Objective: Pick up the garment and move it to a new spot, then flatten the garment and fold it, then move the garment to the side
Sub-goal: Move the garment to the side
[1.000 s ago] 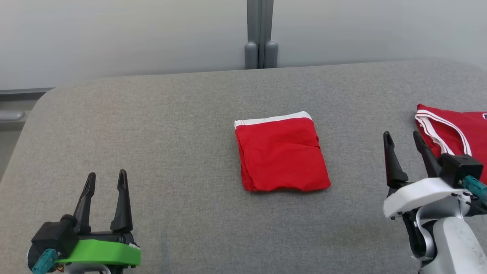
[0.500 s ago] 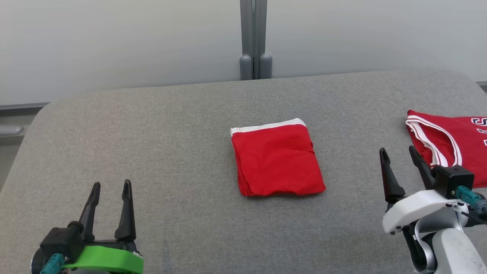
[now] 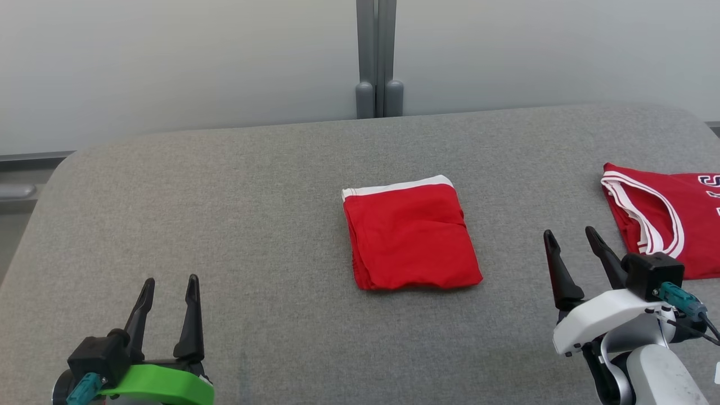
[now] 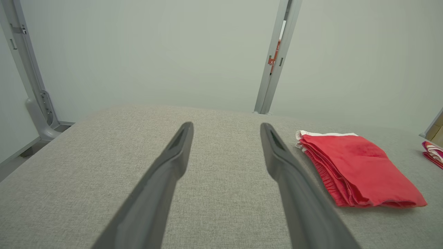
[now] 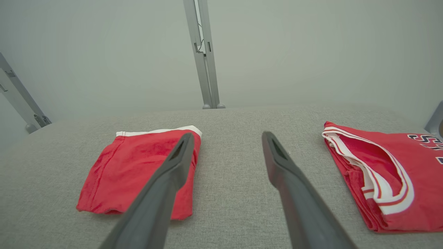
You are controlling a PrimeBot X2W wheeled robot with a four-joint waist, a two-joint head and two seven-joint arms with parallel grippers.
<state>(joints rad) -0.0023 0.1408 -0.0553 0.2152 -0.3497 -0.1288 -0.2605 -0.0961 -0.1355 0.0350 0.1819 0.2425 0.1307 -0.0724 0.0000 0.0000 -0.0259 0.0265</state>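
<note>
folded red garment [image 3: 412, 236] with white band, flat mid-table

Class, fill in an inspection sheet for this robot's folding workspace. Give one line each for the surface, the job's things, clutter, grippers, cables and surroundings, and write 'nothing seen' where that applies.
Surface: grey fabric-covered table with rounded corners.
Job's things: folded red garment, white band along its far edge, lying flat mid-table; neither gripper touches it.
Clutter: red jersey with white trim at the table's right side, partly cut off by the head view's edge.
Grippers: left gripper and right gripper both open and empty, over the table's near side.
Cables: teal connector with a dark cable at the right wrist; another teal plug at the left.
Surroundings: pale wall panels and a grey post behind the table.
</note>
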